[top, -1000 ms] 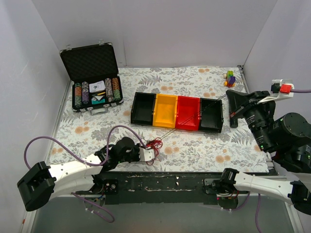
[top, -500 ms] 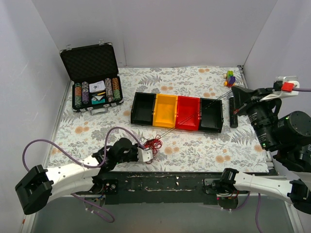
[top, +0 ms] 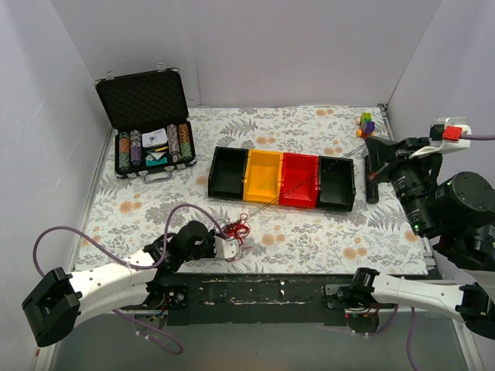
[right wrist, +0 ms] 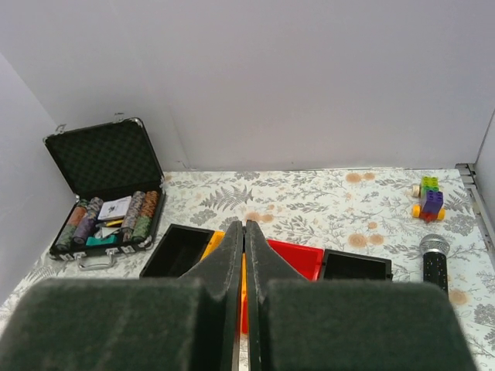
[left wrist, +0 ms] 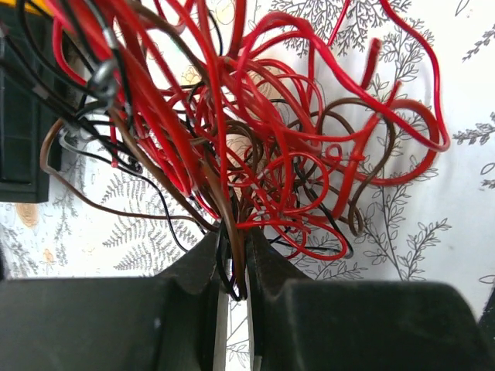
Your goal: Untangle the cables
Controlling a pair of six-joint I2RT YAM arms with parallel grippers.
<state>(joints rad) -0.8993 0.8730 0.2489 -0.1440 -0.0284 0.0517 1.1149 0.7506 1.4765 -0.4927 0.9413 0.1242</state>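
The cables (top: 240,228) are a tangled bunch of thin red, brown and black wires near the table's front edge, filling the left wrist view (left wrist: 255,139). My left gripper (top: 229,246) is shut on the bunch's near strands (left wrist: 234,232), low on the table. Two thin dark wires run taut from the bunch over the bins up to my right gripper (top: 368,147). That gripper is raised at the right with its jaws pressed together (right wrist: 244,226). The wires themselves are hidden in the right wrist view.
A row of bins stands mid-table: black (top: 227,171), yellow (top: 263,176), red (top: 299,180), black (top: 336,184). An open poker chip case (top: 147,116) sits at the back left. Toy bricks (top: 366,124) and a black microphone (right wrist: 435,267) lie at the right.
My left gripper has drawn the bunch slightly left. My right gripper has shifted a little up and back, and the dark wires stay taut.
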